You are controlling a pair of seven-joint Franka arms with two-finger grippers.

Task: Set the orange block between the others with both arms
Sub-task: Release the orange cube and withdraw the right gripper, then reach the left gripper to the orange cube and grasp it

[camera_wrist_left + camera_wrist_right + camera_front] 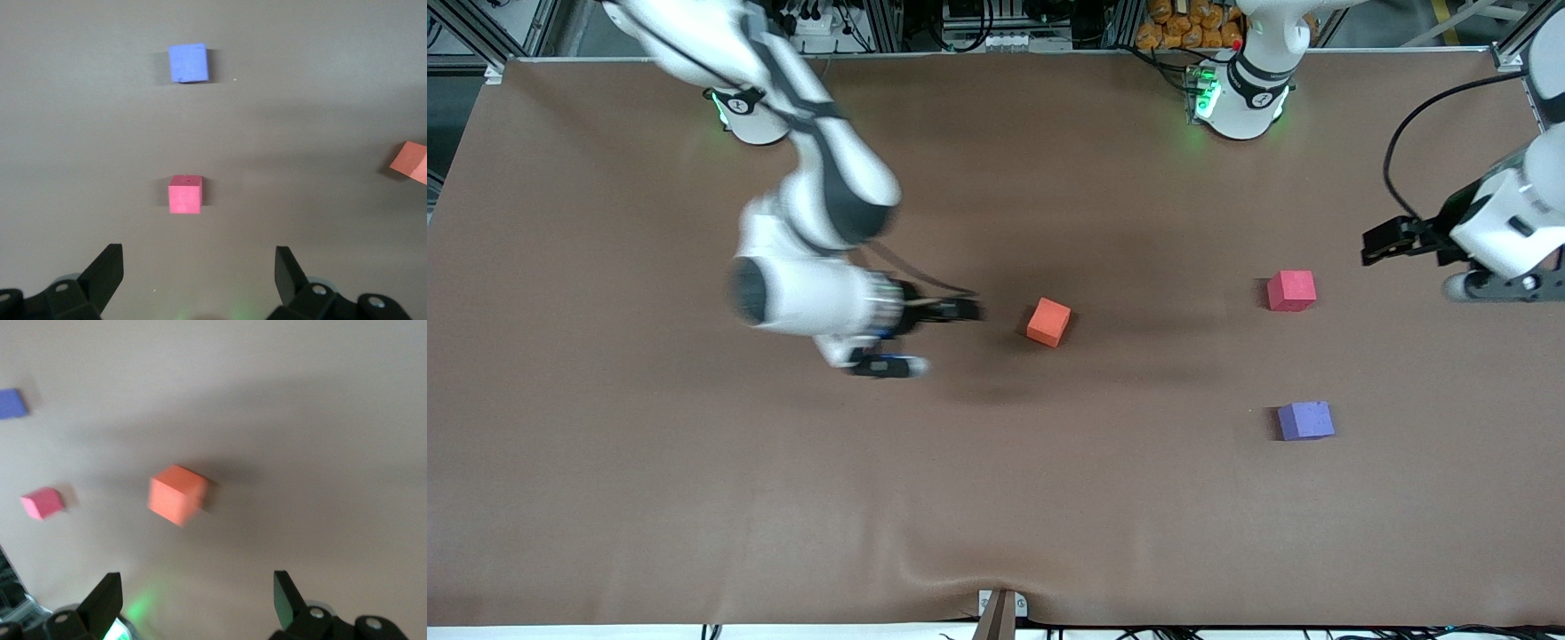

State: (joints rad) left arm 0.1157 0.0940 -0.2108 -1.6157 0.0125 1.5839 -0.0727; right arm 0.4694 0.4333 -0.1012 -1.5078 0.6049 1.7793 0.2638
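The orange block rests tilted on the brown table near its middle, and nothing touches it. It also shows in the right wrist view as the orange block, and at the edge of the left wrist view as the orange block. My right gripper moves open and empty high above the table, toward the right arm's end. The pinkish-red cube and the purple-blue cube sit apart toward the left arm's end, the purple one nearer the front camera. My left gripper moves open high above the table.
The brown mat covers the whole table. The arm bases stand along the table's edge farthest from the front camera. A small bracket sits at the edge nearest that camera. A gap of bare mat separates the red and purple cubes.
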